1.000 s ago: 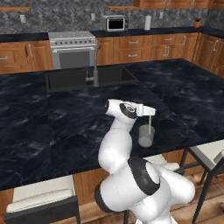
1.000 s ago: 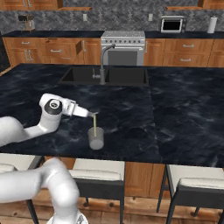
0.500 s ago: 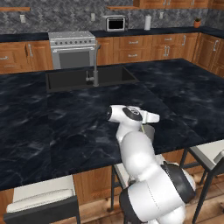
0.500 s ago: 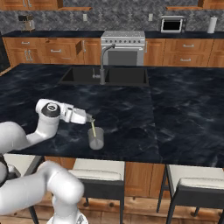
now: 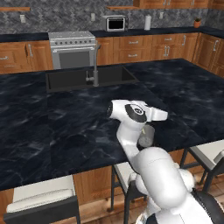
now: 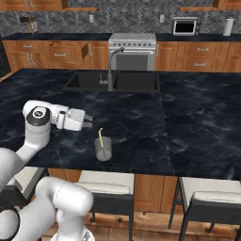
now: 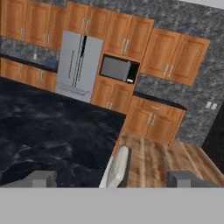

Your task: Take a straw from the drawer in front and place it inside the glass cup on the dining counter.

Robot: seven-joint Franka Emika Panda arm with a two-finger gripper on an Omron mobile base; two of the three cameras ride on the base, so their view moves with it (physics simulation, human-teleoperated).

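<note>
Stools [image 6: 107, 191] with white cushions sit nearest us, tucked under the near edge of the dining counter [image 6: 197, 117], a wide island topped in black, white-veined marble. Our gripper [image 6: 87, 121] hangs just above that marble near the front edge, pointing sideways, its jaws spread as wide as they go and holding nothing. Just beside it, at about four o'clock in the right base view, stands the glass cup [image 6: 103, 149], upright. The straw [image 6: 100, 138] is inside it, leaning, its pale yellow end poking above the rim toward eleven o'clock. Farther back, at twelve o'clock, we see the island's sink [image 6: 113, 82] and curved faucet [image 6: 113, 63], and beyond them the stove [image 6: 132, 49] against the far wall. We judge the placing step finished. What remains, we think, is only to draw the arm clear without knocking the cup.
</note>
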